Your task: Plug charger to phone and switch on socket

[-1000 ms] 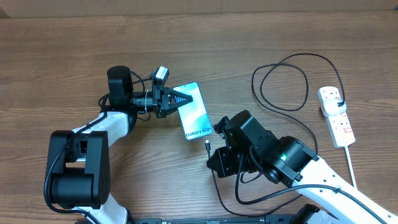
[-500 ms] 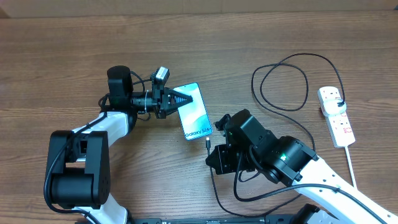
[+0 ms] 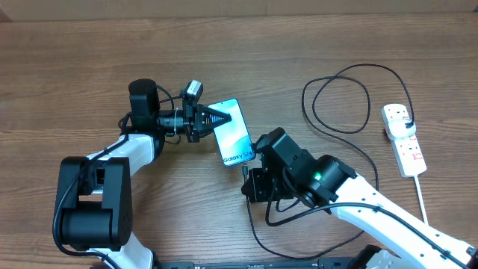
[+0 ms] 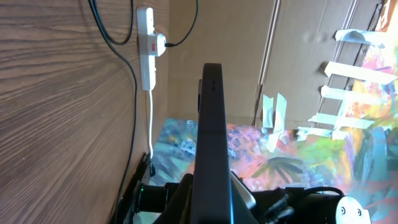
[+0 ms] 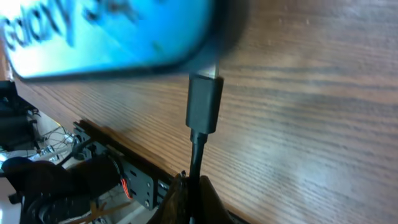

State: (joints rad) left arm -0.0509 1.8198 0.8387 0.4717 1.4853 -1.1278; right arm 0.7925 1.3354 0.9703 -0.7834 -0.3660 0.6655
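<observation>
Two robot arms, three items, one table (image 3: 60, 60).
The left arm (image 3: 93, 194) and right arm (image 3: 321, 179) make a pair; the items number one phone (image 3: 233, 133), one black charger (image 5: 204, 102) cable and one white socket (image 3: 404, 139) strip, on a single wooden table.

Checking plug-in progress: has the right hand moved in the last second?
Yes. Overhead, the right hand has shifted left, closer to the phone, which has stayed put.

A light blue-teal screen with dark lettering is shown by the phone (image 3: 233, 134). The charger (image 5: 203, 106) is seen as black, the socket (image 3: 409, 153) as white with red marks, the bench (image 3: 75, 60) as brown wood grain.
</observation>
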